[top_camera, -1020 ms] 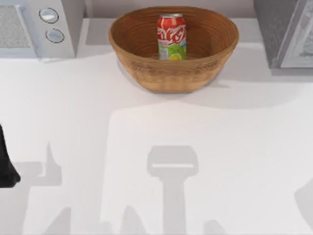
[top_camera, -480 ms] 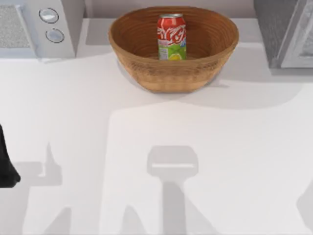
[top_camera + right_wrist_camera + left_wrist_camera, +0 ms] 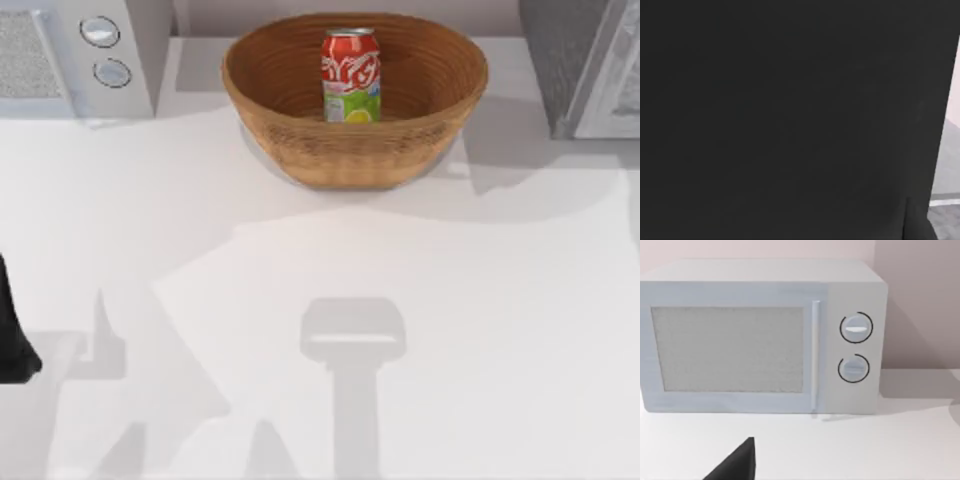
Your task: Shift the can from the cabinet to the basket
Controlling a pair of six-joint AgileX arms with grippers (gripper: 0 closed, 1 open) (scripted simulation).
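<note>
Can point(image 3: 351, 75) stood upright inside the basket point(image 3: 300, 135) at the worktop's point(image 3: 420, 290) far middle, with the cabinet point(image 3: 570, 60) at far right. Left arm point(image 3: 12, 335) sat at the left edge. Left wrist view faced a pale microwave point(image 3: 760, 335); tool state could not be told. Right wrist view was dark.

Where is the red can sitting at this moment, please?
In the top view the can stands upright inside the basket at the back middle of the table, between the pale appliance on the left and the cabinet on the right.
</note>
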